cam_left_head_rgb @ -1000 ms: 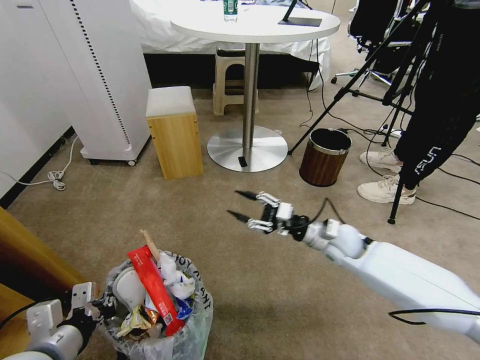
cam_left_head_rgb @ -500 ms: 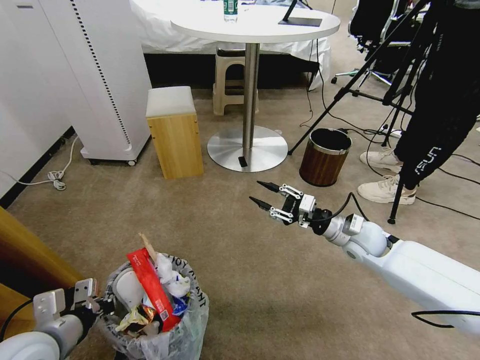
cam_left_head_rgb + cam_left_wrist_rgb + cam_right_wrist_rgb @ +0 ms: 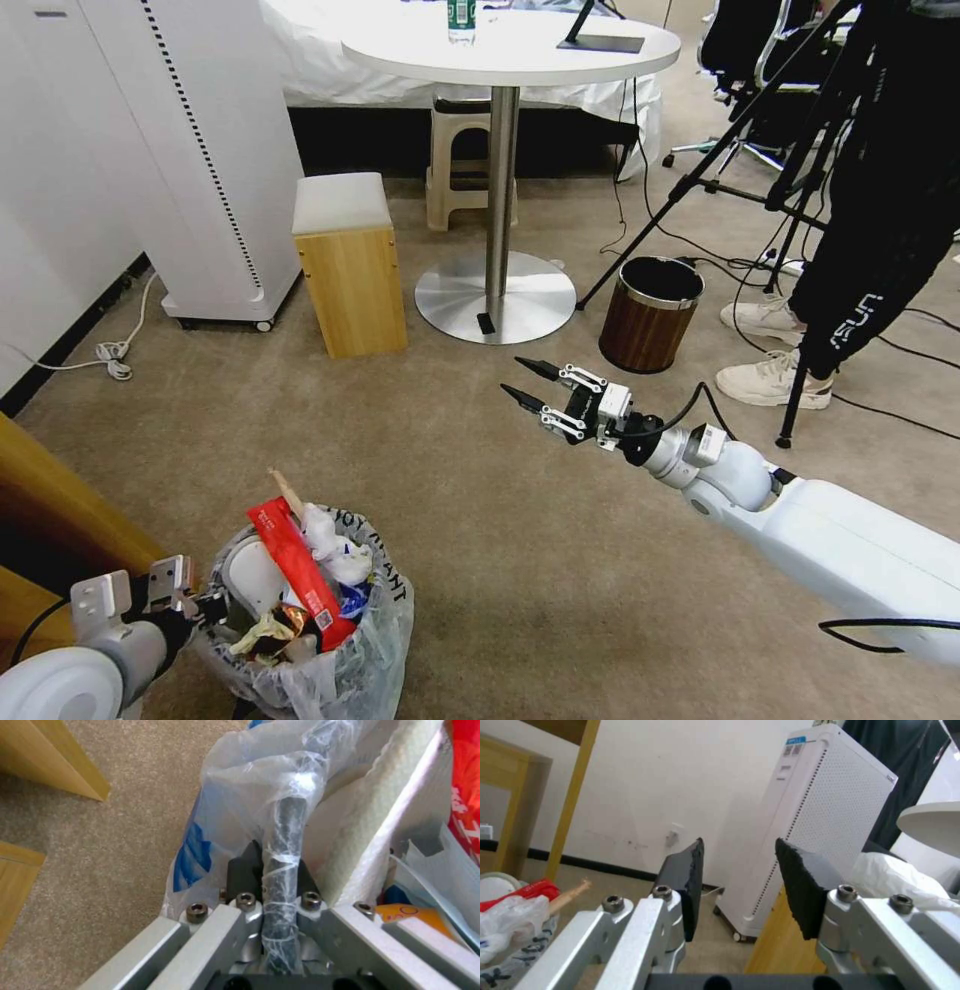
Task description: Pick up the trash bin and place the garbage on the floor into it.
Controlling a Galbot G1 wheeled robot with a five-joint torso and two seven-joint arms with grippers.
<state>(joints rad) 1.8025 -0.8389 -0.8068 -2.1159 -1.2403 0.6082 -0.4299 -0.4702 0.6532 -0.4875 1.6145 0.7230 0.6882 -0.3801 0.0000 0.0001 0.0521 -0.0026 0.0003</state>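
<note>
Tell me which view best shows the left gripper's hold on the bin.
The left wrist view: the left gripper is shut on the bag-wrapped rim of the bin, one pad on each side. The head view shows the bin's top, full of litter, but the grip is small there. The right wrist view catches just the bin's edge.

The small round dark trash bin lined with crinkled clear plastic point(image 3: 372, 640) is cut off at the head view's bottom edge, so its base is hidden. The black lettering on that bag is folded and only partly legible. Between the left gripper's point(image 3: 274, 870) closed jaws, the bin's dark rim point(image 3: 287, 832) is veiled by plastic film, and beyond the jaws it disappears under bunched bag. Inside the jaws' far side, a white slipper point(image 3: 370, 817), a red wrapper point(image 3: 465, 787) and an orange packet point(image 3: 407, 915) are all cropped or overlapped. Print on the wrapper is too small to read.
</note>
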